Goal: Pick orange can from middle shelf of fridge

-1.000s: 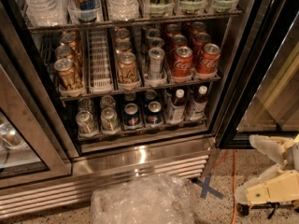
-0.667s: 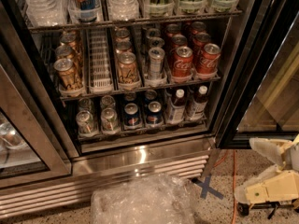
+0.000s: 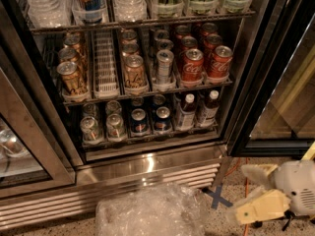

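The fridge (image 3: 147,168) stands open in front of me. Its middle shelf (image 3: 147,93) holds lanes of cans. Brownish-orange cans with dark script stand at the front of the left lane (image 3: 72,78) and the third lane (image 3: 134,72), with more behind them. A silver-grey can (image 3: 164,65) and red Coca-Cola cans (image 3: 192,65) stand to their right. My gripper (image 3: 248,193) is low at the bottom right, near the floor and well below the shelf. It is open and empty, with a pale finger above and a yellow finger below.
One empty white ribbed lane (image 3: 105,65) lies between the orange cans. The bottom shelf holds dark cans and bottles (image 3: 184,111). Crumpled clear plastic (image 3: 147,213) lies on the floor in front. A dark door frame (image 3: 256,92) stands to the right, with a blue floor cross (image 3: 216,198) below it.
My gripper has shifted a little left and down at the bottom right, and more of its white wrist shows. The cans have not moved.
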`<state>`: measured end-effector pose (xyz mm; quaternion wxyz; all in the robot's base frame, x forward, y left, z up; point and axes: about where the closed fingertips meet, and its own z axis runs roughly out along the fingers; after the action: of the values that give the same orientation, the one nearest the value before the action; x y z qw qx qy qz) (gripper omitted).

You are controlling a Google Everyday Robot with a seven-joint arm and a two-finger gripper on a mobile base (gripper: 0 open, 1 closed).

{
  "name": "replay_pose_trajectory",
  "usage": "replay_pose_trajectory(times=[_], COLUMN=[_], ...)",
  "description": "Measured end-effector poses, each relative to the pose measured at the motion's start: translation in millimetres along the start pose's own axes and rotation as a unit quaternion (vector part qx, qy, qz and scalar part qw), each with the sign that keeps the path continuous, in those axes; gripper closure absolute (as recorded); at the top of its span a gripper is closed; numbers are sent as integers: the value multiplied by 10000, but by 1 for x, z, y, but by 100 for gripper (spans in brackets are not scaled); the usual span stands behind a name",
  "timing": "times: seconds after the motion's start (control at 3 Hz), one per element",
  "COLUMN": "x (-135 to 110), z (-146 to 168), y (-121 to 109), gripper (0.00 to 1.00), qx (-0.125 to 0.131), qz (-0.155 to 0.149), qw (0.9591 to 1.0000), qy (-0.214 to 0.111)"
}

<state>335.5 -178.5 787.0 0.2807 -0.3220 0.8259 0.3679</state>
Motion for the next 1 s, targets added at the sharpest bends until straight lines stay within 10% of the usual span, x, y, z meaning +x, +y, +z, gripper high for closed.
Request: replay_pose_trajectory(times=[1.0], x=[81], z=[134], y=[30], gripper=[0], qx=[-1431], qz=[885], qw=[9804], qy=[1023])
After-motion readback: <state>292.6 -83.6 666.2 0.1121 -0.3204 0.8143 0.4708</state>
